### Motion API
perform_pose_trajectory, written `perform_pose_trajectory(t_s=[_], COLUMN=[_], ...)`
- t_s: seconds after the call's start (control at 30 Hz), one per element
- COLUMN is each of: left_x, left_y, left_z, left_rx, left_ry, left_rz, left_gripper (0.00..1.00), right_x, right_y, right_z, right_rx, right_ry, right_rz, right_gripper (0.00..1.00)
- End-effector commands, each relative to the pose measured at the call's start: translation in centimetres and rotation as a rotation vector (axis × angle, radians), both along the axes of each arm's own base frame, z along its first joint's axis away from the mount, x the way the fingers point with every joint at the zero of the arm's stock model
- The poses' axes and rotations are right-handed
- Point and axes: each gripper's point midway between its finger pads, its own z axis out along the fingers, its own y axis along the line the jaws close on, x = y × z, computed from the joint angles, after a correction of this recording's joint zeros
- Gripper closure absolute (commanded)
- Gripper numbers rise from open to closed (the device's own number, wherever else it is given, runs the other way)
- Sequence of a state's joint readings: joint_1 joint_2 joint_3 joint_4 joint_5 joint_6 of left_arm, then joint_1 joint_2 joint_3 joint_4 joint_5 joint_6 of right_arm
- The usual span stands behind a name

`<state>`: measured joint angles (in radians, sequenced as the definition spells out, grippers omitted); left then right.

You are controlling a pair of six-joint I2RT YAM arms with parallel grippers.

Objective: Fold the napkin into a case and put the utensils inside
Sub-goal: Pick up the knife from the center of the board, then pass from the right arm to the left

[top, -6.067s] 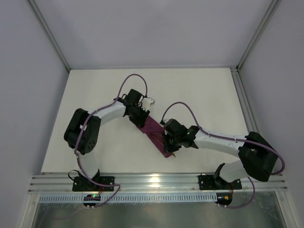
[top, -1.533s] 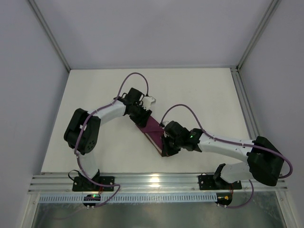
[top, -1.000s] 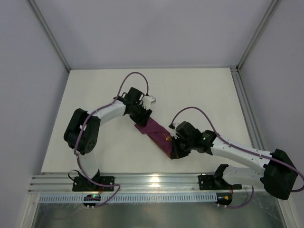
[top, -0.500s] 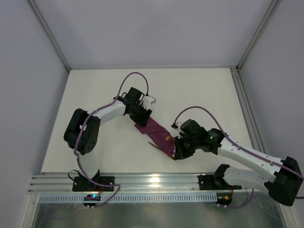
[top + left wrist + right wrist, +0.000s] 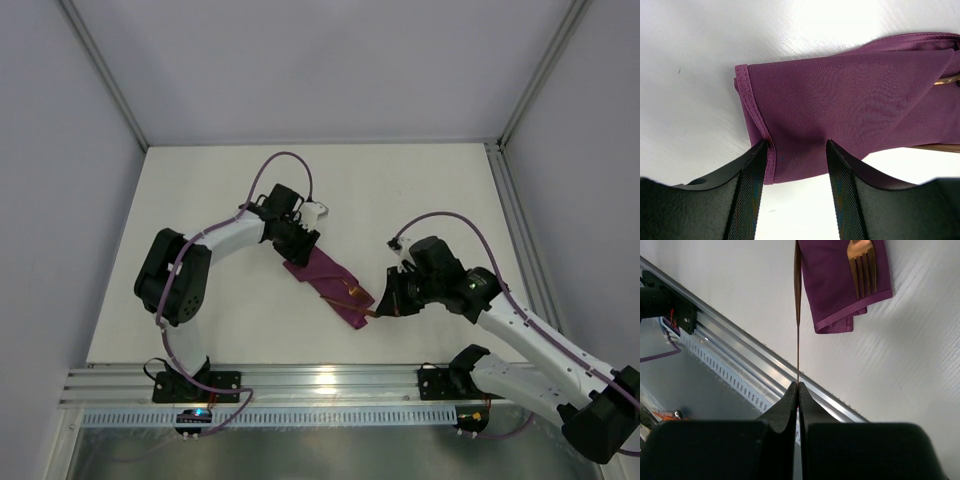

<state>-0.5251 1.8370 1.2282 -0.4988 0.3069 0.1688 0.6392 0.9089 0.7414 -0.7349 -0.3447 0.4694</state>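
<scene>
The plum-purple napkin, folded into a narrow case [image 5: 328, 281], lies slantwise at mid-table. My left gripper [image 5: 298, 254] is open at its upper-left end, its fingers [image 5: 754, 175] resting astride the hemmed cloth [image 5: 840, 100]. The copper fork [image 5: 862, 262] lies on the case's lower end [image 5: 840, 295], tines towards the hem, and also shows in the top view [image 5: 352, 291]. My right gripper [image 5: 798, 385] is shut on the thin copper knife [image 5: 797, 315], seen edge-on, beside the case's lower right end [image 5: 384, 306].
The aluminium rail [image 5: 320, 382] runs along the table's near edge and also shows in the right wrist view [image 5: 740, 360], close under the knife. Frame posts stand at the back corners. White tabletop [image 5: 420, 190] surrounds the case.
My right arm has drawn back to the right with the knife, off the case. The case's lower end has swung right and the fork now shows on it. The left arm has not moved.
</scene>
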Motion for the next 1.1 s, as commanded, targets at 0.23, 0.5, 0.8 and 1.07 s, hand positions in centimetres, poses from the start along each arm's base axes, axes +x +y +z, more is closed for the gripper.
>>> perform_pose_trajectory(t_s=[0.23,0.5,0.8,1.07], left_x=[0.9,0.9,0.5,-5.9], left_y=[-0.9,-0.9,-1.0,-3.1], left_z=[2.5,2.5,4.4,11.5], left_rx=[-0.043,-0.046,-0.073,-0.326], left_ry=[-0.059,-0.058,-0.083,-0.176], left_rz=[-0.020,-0.018,-0.043,-0.370], left_gripper=[0.48,0.48,0.48,0.29], right_x=[-0.3,-0.5,-0.8,-0.8], right_y=[0.3,0.1,-0.4,-0.5], right_z=[1.0,-0.6,-0.9,-1.6], right_rx=[0.157,0.183,0.204,0.197], right_ry=[0.012,0.038,0.038,0.038], right_rz=[-0.018,-0.044,-0.062,-0.066], right_gripper=[0.97,0.97,0.97,0.97])
